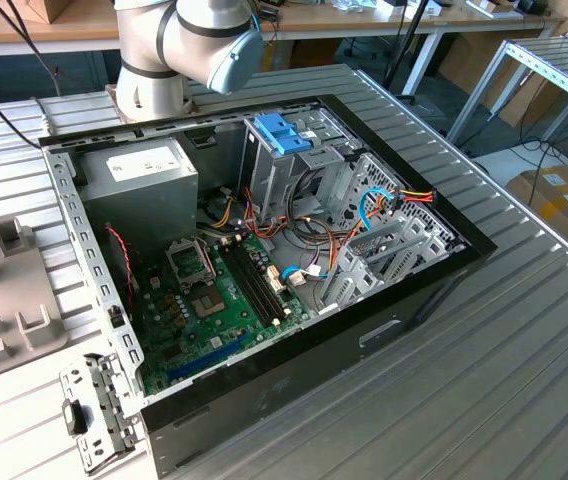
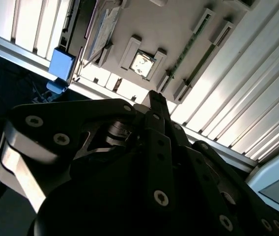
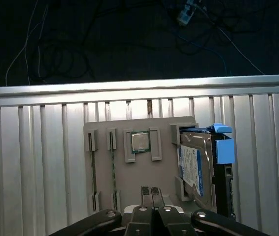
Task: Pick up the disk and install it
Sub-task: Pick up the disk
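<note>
A ribbed metal surface (image 1: 484,380) carries an open computer case (image 1: 264,392), its green board, cables and drive cage exposed. The arm (image 1: 189,40) rises just behind the case in the exterior view. In the first wrist view, a grey tray (image 3: 164,174) lies on the ribbed metal. The disk (image 3: 196,167), grey with light-blue rails, sits in a slot at one end of that tray, outside the case. The pincer (image 3: 151,191) hangs over the tray, fingers pressed together and gripping nothing, clear of the disk. A square chip (image 3: 140,142) rests mid-tray.
</note>
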Available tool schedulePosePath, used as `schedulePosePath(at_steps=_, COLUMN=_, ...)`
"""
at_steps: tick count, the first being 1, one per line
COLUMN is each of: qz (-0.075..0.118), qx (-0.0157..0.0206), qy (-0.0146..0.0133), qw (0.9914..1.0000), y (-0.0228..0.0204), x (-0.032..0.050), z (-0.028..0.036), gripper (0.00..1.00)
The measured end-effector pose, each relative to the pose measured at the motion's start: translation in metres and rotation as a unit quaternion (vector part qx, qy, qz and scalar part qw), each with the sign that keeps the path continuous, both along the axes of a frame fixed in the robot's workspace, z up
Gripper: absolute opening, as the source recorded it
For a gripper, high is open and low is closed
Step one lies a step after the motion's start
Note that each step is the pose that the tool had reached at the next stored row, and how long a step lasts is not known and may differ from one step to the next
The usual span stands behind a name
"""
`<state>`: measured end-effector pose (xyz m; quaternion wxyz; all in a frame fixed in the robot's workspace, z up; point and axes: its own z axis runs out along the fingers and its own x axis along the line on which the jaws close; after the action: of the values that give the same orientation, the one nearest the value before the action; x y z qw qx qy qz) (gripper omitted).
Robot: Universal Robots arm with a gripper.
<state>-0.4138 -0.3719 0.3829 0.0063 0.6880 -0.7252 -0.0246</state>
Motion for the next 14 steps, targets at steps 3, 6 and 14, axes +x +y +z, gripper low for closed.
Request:
schedulePosePath(at_steps=3, qz=0.011, qx=0.0, qy=0.0, qw=0.99994, y=0.0, x=0.0, z=0.0, gripper=0.11)
schedulePosePath(at_steps=6, qz=0.027, qx=0.0, qy=0.0, qw=0.99963, y=0.0, x=0.0, z=-0.0001, gripper=0.11)
schedulePosePath(at_steps=14, qz=0.052, qx=0.0, qy=0.0, qw=0.99862, y=0.0, x=0.0, z=-0.0002, gripper=0.11)
